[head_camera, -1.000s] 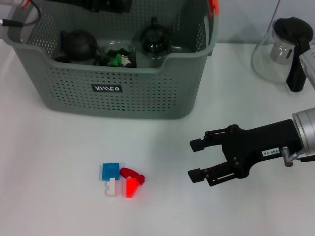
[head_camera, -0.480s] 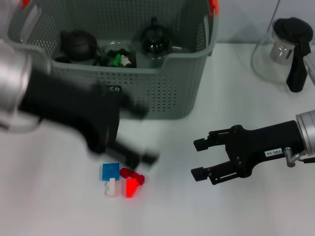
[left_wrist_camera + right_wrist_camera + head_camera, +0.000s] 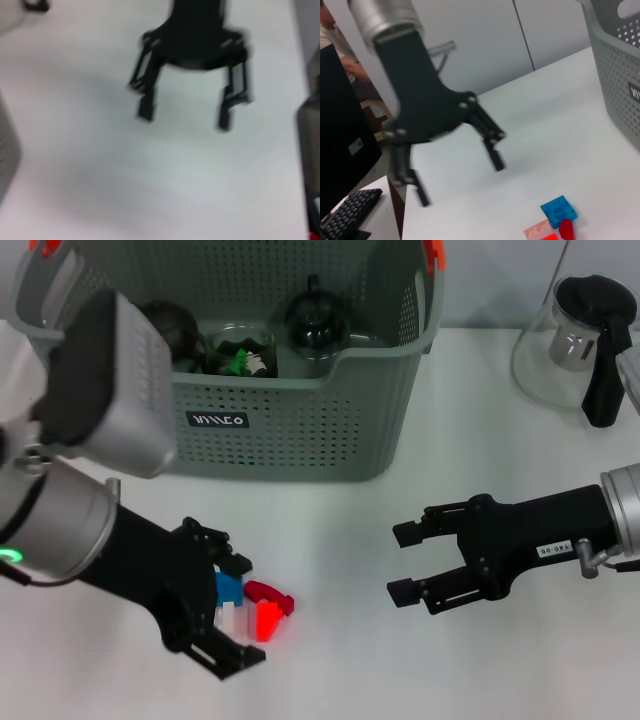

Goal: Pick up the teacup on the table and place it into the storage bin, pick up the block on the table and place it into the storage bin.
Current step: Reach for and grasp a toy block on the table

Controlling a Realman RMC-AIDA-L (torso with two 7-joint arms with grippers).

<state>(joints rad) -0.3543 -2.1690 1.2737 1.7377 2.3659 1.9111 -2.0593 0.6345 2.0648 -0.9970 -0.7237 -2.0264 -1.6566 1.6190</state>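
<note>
Left gripper (image 3: 228,612) low over the table, fingers spread wide apart, nothing held yet. Below those fingers, beyond their tips, the block (image 3: 247,606): a little bunch of toy bricks, blue one nearest the gripper's body, a white piece below it, a bright red piece and a curved dark red bit on the far side. Flat on the white table (image 3: 330,540), not lifted. Seen from the right wrist too, blue brick (image 3: 559,211) just past the open fingertips. Off to the side of that, well apart, right gripper (image 3: 402,563), also open wide, empty, hanging above bare table. Farther back from the left gripper, the storage bin (image 3: 290,415), grey-green with holes, orange clip at the corner, small black label in front. Inside, some dark round things and something green; hard to tell which is the teacup. No teacup out on the table, so likely that half done. Still left: close on the block, lift, carry over the bin wall, drop in. Beyond the right gripper, a glass jug (image 3: 575,335) with a black handle.
</note>
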